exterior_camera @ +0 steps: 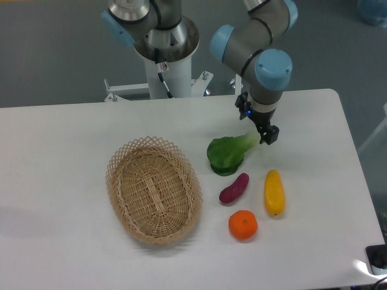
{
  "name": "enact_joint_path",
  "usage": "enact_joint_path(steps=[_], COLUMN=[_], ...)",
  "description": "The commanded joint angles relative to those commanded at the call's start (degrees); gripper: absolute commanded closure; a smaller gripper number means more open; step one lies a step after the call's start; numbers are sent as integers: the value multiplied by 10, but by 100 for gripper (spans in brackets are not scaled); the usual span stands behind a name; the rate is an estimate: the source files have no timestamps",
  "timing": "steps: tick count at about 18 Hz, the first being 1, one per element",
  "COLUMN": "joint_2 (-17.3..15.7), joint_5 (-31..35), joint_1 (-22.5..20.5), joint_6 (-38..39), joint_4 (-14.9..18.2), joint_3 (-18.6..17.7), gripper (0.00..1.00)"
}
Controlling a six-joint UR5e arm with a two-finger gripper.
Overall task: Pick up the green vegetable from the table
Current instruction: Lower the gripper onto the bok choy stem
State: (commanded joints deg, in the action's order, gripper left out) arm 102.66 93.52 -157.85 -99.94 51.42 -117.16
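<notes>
The green vegetable (227, 153) has broad dark green leaves and a pale stalk end that points up and right. It lies on the white table (60, 133), right of the basket. My gripper (261, 135) points down and is open above the stalk end. The leafy end lies on the table with a dark shadow just under it. The leaves still touch the table.
A woven wicker basket (153, 190) stands left of the vegetable. A small purple eggplant (234, 188), a yellow oblong vegetable (274, 192) and an orange (243, 225) lie just in front of the green vegetable. The arm's base column (165, 63) stands behind the table.
</notes>
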Motion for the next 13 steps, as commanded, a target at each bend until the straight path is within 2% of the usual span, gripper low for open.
enact_joint_path(steps=[4, 6, 13], joint_2=[2, 3, 11], joint_5=[-1, 0, 0], joint_1=[4, 4, 11], joint_6=[15, 17, 42], joint_4=[-2, -13, -40], joint_3=[-18, -25, -28], gripper=[0, 0, 0])
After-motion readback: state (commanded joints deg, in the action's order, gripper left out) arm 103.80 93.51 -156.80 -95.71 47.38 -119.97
